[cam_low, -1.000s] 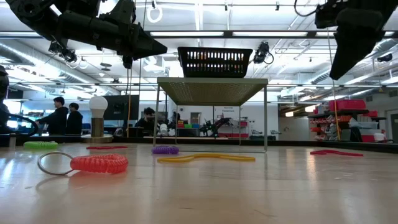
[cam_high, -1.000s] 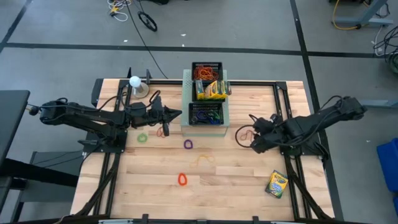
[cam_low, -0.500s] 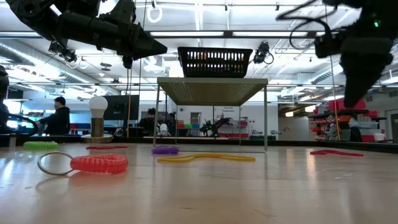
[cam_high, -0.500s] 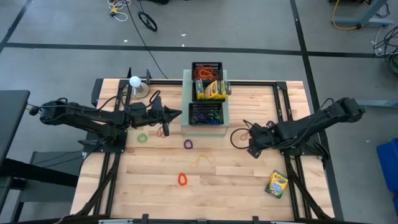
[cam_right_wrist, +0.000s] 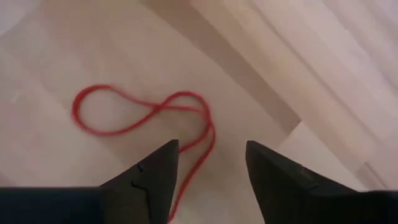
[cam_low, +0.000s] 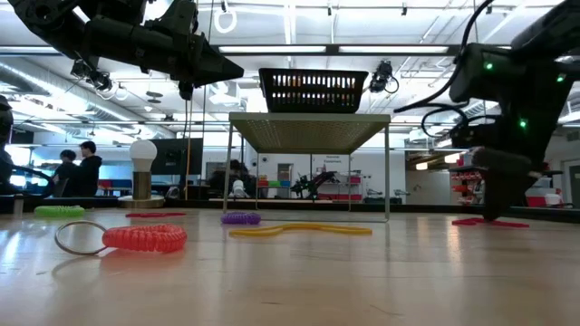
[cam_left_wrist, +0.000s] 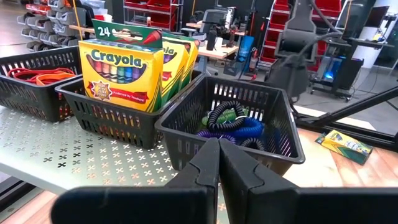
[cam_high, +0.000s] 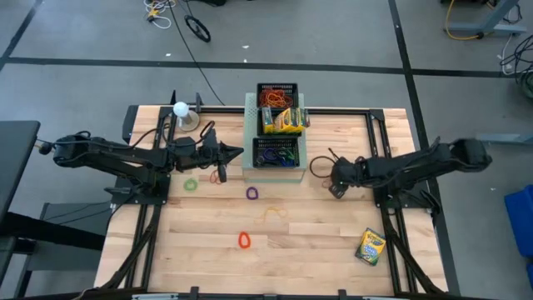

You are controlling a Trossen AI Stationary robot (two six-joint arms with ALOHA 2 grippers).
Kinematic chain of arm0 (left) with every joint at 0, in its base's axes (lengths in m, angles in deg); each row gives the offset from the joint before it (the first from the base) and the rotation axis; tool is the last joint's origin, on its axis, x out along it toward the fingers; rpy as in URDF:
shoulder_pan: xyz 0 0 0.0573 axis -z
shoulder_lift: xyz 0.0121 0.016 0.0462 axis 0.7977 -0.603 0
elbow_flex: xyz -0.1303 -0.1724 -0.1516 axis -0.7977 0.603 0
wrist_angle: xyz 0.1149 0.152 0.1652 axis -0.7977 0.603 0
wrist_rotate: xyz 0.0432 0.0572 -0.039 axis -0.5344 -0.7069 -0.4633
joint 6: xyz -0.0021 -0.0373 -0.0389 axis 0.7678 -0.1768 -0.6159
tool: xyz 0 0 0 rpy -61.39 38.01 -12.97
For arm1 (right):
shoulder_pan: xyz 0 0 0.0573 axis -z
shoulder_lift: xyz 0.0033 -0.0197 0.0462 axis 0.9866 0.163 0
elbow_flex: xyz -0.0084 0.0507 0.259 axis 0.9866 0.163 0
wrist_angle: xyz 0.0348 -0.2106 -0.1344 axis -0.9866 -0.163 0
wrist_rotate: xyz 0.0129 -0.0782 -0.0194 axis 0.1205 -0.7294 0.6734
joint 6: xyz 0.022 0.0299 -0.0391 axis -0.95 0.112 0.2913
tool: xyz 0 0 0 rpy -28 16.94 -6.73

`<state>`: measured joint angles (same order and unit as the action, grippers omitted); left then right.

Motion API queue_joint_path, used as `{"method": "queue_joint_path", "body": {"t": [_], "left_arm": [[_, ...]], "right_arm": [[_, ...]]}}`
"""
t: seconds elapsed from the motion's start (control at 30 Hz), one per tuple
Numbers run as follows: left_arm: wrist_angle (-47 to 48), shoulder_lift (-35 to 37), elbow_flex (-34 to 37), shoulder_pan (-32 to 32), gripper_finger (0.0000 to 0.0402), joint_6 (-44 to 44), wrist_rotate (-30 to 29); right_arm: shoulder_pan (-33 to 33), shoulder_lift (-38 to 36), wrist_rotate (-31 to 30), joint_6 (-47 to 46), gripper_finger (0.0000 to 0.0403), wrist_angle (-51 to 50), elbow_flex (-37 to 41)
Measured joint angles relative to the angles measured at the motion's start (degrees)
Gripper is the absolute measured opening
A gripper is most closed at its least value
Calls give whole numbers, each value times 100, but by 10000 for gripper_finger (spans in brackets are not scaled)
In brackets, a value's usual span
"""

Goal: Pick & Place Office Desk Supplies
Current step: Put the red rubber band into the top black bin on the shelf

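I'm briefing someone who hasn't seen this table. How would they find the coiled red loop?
Start at the raised pale-green box at the table's back middle and come toward the front edge. Past the purple loop and the yellow band lies the red coil, nearest the front and the only red one that is thick and springy.

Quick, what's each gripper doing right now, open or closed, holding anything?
Left gripper: closed, holding nothing, raised beside the mesh trays.
Right gripper: open, empty, low over the red rubber band on the table.
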<state>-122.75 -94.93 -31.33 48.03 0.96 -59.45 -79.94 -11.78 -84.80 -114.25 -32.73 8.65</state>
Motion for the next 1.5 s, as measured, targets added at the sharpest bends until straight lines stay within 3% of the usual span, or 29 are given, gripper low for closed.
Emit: {"method": "queue_joint_path", "body": {"t": [0.23, 0.57, 1.0, 1.17, 1.37, 1.5], "left_arm": [[0, 0, 0, 0, 13, 1, 0], [-2, 0, 0, 0, 13, 0, 0], [-2, 0, 0, 1, 13, 1, 0], [0, 0, 0, 0, 13, 1, 0], [-1, 0, 0, 0, 13, 1, 0], [-2, 0, 0, 2, 13, 1, 0]], "right_arm": [[457, -24, 485, 349, 156, 682, 282], [277, 7, 762, 289, 15, 470, -157], [-1246, 0, 807, -434, 5, -2743, -3105], [-1577, 0, 43, -196, 2, -2816, -4348], [-943, 97, -1154, 1125, 2, -2519, -5762], [143, 443, -1281, 2533, 1, -1622, -6377]]}}
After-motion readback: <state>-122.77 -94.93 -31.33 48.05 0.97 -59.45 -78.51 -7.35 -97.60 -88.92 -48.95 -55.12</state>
